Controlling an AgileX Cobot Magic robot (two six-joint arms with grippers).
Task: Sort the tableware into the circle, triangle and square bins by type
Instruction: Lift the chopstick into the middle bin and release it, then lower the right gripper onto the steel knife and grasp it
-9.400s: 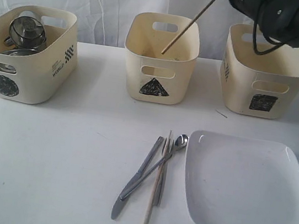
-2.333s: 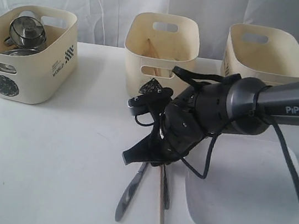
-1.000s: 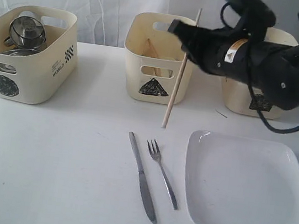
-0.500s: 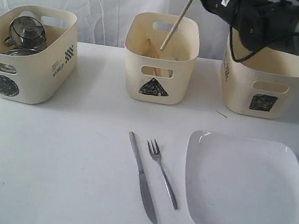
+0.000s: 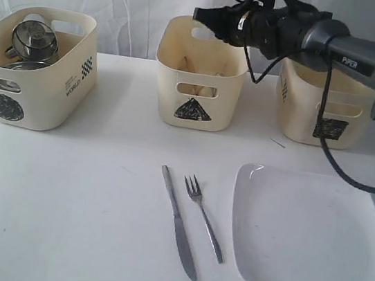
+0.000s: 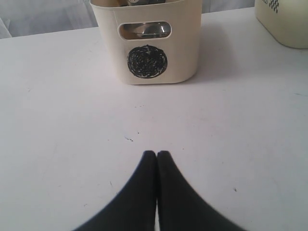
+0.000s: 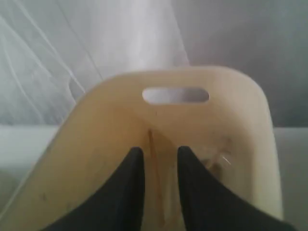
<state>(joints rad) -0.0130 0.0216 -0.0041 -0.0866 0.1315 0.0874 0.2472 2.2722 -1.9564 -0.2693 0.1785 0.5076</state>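
Observation:
My right gripper [image 5: 201,14] hovers over the triangle bin [image 5: 197,96], open and holding nothing. In the right wrist view the jaws [image 7: 157,152] stand apart above a wooden chopstick [image 7: 155,178] that lies inside the bin. A steel knife [image 5: 179,223] and fork [image 5: 204,217] lie on the table beside the large white square plate [image 5: 310,238]. The circle bin [image 5: 38,84] holds steel mugs [image 5: 34,36]. The left gripper [image 6: 157,154] is shut and empty, well above the table, facing the circle bin [image 6: 149,57]. It does not show in the exterior view.
The square bin [image 5: 332,105] stands at the back right, behind the right arm's cable. A white curtain hangs behind the three bins. Another cream bin's corner [image 6: 284,21] shows in the left wrist view.
The chopstick that hung from the right gripper above the triangle bin now lies inside it. The right gripper has opened and shifted left over that bin. The left gripper is unchanged.

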